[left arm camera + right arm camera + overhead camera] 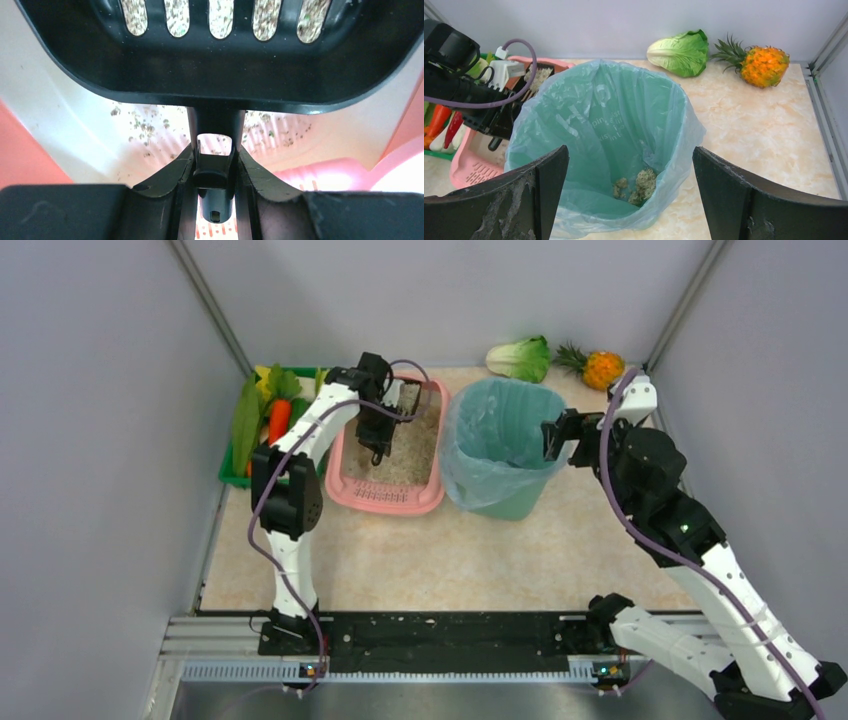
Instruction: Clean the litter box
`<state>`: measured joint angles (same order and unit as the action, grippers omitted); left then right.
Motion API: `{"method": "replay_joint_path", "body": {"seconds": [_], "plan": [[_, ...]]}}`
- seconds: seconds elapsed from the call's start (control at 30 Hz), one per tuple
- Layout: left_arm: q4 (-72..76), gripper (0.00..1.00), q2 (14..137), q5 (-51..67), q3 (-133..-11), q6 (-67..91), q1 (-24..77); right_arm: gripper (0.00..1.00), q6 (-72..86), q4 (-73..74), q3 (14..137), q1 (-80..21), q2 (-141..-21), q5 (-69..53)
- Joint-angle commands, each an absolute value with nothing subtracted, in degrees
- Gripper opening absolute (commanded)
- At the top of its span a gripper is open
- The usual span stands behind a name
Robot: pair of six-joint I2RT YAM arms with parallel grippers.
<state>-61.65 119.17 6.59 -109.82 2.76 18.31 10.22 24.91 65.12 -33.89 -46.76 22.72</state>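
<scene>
The pink litter box (385, 502) lay left of centre on the table (450, 560), just beside the teal bag-lined bin (497, 502). My left gripper (215, 167) clasped a black slotted scoop (215, 70) over its litter (415, 455); my right gripper (629, 165) hung wide apart over the bin's right rim.

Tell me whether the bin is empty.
Not empty. The bin holds a few litter clumps at its bottom, seen in the right wrist view.

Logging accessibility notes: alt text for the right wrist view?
A teal bag-lined bin, litter clumps at its bottom, shows between the right gripper's open fingers. At left, the left gripper holds a black scoop over the pink plastic litter box; a green lettuce and orange pineapple lie behind.
</scene>
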Motion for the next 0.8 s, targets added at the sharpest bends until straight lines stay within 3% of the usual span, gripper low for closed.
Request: {"method": "replay_joint_path", "body": {"seconds": [0.0, 0.43, 0.77], "plan": [[-61.78, 0.00, 114.00, 5.61, -104.78, 1.74, 18.19, 0.94, 11.43, 23.83, 65.57, -34.10, -44.99, 22.35], [-58.12, 0.00, 101.98, -1.92, -94.61, -3.78, 18.90, 0.94, 13.99, 24.91, 65.50, -34.10, -42.68, 21.37], [-46.63, 0.00, 95.15, -4.01, -86.64, -6.72, 19.81, 0.94, 13.64, 25.96, 66.51, -34.10, -41.78, 22.47]]}}
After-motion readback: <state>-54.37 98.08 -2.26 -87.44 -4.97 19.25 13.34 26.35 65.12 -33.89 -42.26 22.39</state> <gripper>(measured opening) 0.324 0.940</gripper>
